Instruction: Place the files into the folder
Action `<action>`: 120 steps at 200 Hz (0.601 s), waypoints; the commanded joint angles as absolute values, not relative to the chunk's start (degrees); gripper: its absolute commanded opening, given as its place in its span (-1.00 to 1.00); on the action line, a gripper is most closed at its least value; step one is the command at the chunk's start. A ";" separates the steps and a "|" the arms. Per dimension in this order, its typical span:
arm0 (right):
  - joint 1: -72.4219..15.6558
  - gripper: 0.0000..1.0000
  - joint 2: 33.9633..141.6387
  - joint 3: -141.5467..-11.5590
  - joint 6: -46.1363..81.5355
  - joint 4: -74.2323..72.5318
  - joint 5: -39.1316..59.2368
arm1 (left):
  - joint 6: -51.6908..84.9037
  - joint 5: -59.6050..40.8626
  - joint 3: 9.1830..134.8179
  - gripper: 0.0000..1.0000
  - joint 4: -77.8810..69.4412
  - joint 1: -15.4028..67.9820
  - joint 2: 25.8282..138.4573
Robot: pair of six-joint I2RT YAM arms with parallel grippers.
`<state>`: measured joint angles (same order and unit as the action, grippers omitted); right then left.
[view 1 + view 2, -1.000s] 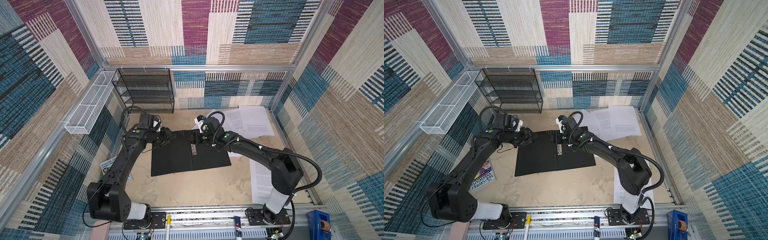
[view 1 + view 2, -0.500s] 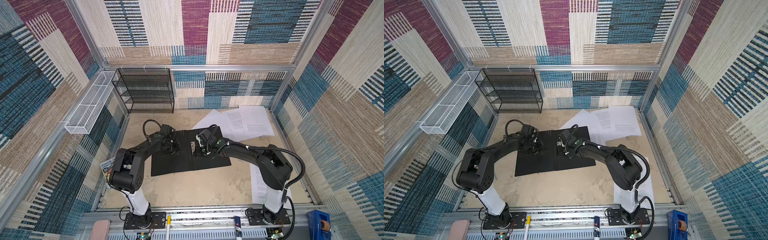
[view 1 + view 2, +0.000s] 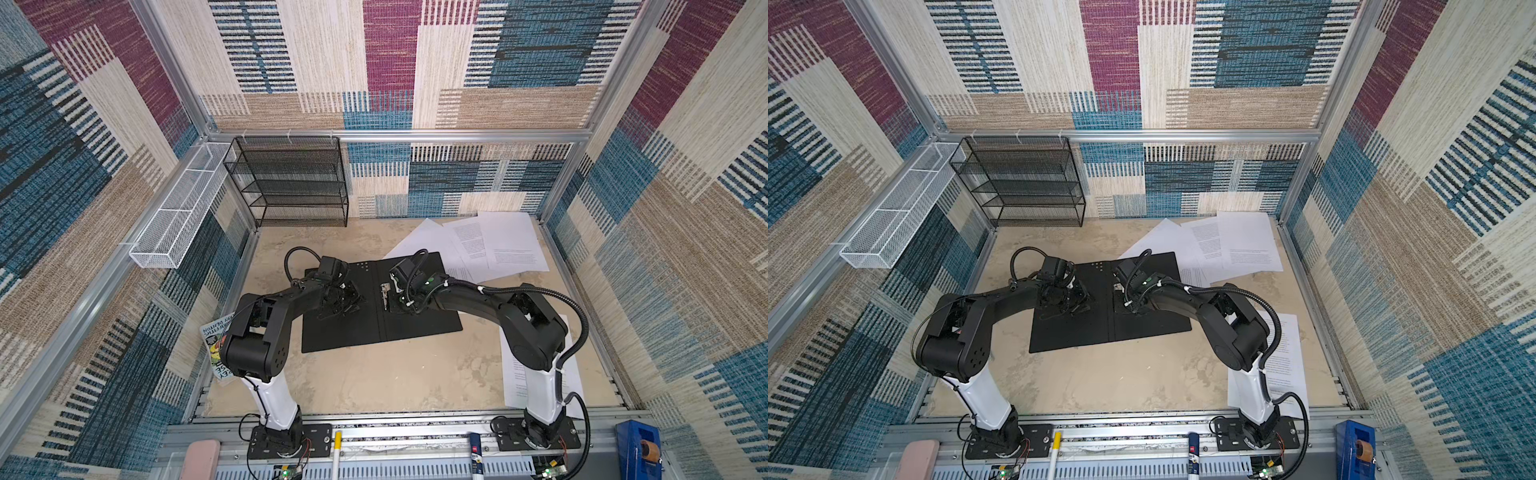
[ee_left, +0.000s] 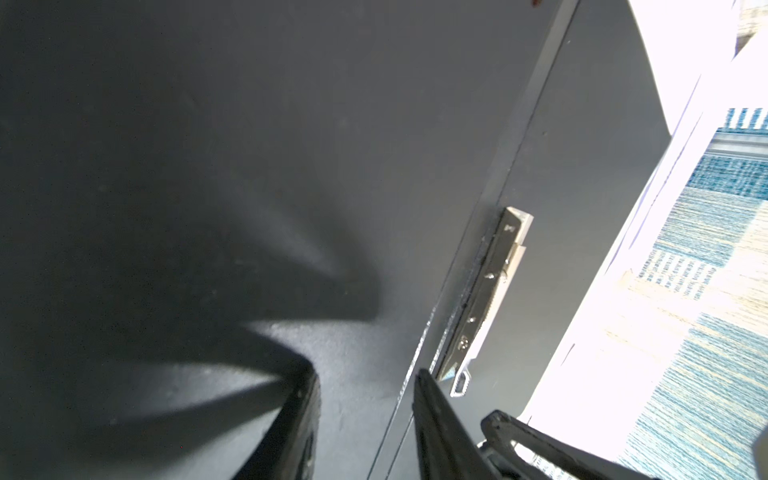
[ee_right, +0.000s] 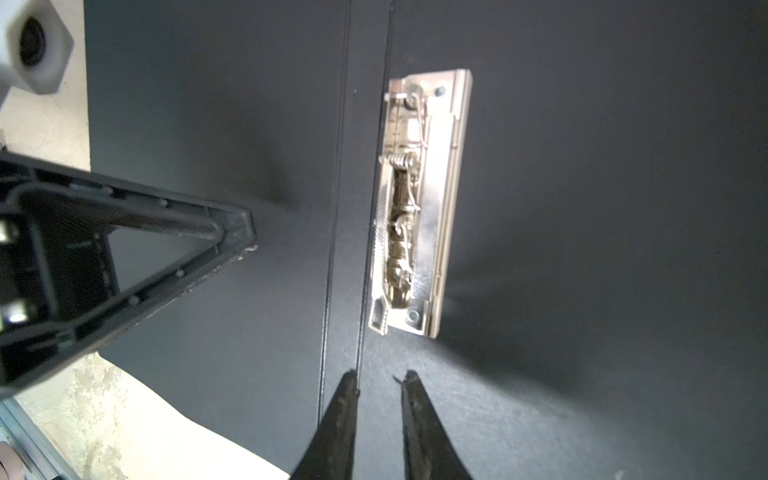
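Folder (image 3: pixel 353 332) open flat, black inside up. Left gripper (image 4: pixel 363 372) left of clip (image 5: pixel 415 199), jaws mid-wide, empty. Right gripper (image 5: pixel 380 374) just off clip's end, jaws narrow, empty.

The folder (image 3: pixel 353 332) is black inside, its clip (image 5: pixel 419 199) silvery — files (image 3: pixel 511 249) white with black print — walls (image 3: pixel 390 62) striped blue, maroon, beige.

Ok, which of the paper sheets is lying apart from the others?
The printed sheet beside the right arm; the other sheets overlap by the open folder's far corner.
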<state>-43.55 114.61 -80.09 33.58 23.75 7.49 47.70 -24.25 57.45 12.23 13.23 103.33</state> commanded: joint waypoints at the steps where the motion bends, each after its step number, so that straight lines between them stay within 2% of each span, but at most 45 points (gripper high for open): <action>1: -43.59 -0.53 115.76 -81.22 33.84 23.71 8.07 | 48.18 -19.59 55.89 -0.20 16.55 12.70 103.80; 72: -43.59 -0.54 117.77 -82.69 33.75 23.30 8.22 | 47.99 -20.12 54.32 -0.22 15.93 12.39 103.96; 120: -43.59 -0.63 118.37 -82.79 33.84 23.46 7.69 | 47.89 -20.39 53.95 -0.23 15.73 12.16 104.03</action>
